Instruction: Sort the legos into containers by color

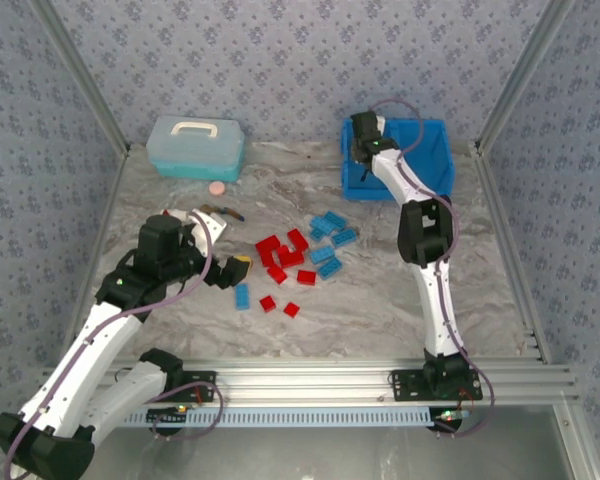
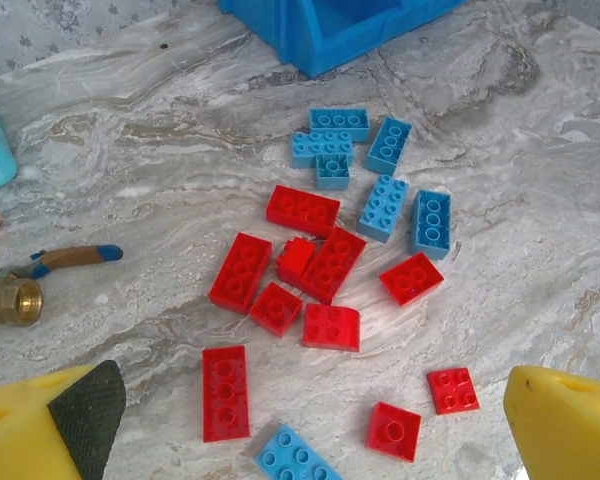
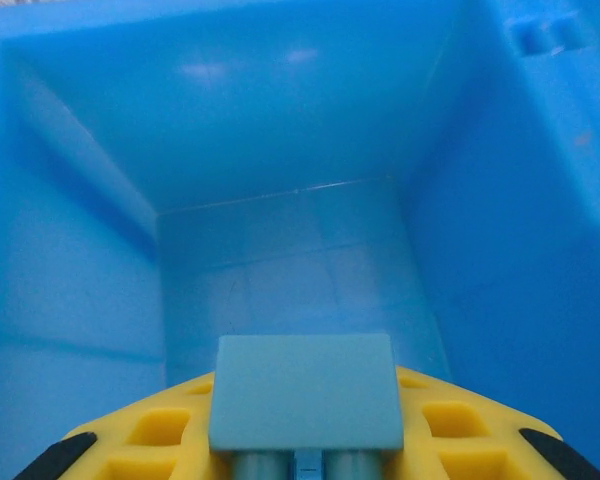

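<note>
Release the blue brick (image 3: 302, 390) low inside the bin (image 3: 280, 130) from clamped right fingers (image 3: 130, 440), then set wide-spread left fingers (image 2: 565, 420) squarely over one red brick (image 2: 225, 392).

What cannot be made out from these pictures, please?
Top external: the right gripper and its arm hide part of the left compartment of the bright blue plastic bin; contents there cannot be told.
Left wrist: the bottom edge cuts off one light blue studded brick; the left edge cuts the brass-coloured metal fitting.
Right wrist: the held pale blue plastic brick covers the near compartment floor.
</note>
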Robot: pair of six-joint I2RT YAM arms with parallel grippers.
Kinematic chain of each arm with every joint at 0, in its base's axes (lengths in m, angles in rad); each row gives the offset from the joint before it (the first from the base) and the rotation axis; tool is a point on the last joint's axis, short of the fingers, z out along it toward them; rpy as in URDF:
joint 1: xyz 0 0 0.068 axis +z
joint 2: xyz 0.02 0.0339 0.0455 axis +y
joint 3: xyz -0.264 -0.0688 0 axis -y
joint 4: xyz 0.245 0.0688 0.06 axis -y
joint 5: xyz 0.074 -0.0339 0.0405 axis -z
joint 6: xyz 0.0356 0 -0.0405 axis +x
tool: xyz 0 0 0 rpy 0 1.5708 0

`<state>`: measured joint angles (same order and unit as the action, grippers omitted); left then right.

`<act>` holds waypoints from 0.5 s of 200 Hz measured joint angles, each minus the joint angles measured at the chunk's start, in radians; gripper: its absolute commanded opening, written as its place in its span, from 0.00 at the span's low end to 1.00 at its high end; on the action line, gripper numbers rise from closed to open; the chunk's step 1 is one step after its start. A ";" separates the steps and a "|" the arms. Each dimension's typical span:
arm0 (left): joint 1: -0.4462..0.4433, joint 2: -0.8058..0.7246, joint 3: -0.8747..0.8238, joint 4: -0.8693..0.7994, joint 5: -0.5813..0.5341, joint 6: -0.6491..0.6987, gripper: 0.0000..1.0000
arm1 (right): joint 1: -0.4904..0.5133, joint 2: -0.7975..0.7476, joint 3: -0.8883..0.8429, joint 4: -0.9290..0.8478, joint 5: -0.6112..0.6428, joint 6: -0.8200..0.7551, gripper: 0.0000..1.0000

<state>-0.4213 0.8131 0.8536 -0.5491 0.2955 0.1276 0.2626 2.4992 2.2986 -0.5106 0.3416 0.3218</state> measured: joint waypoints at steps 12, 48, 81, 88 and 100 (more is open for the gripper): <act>0.000 0.001 0.000 0.001 0.000 0.000 0.99 | -0.002 0.043 0.060 -0.034 -0.013 0.002 0.42; 0.000 0.003 0.000 0.001 0.000 0.000 0.99 | -0.005 0.060 0.098 -0.103 -0.040 0.011 0.61; 0.000 0.009 0.000 0.000 -0.004 0.003 0.99 | -0.010 0.057 0.114 -0.126 -0.053 0.013 0.63; 0.000 0.009 0.000 0.000 -0.004 0.003 0.99 | -0.010 0.053 0.114 -0.135 -0.057 0.013 0.64; 0.000 0.009 0.000 0.000 -0.005 0.003 0.99 | -0.010 0.034 0.108 -0.151 -0.063 0.013 0.64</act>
<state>-0.4213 0.8223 0.8536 -0.5491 0.2909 0.1307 0.2531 2.5336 2.4062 -0.6613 0.2783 0.3347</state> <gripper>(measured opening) 0.993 0.636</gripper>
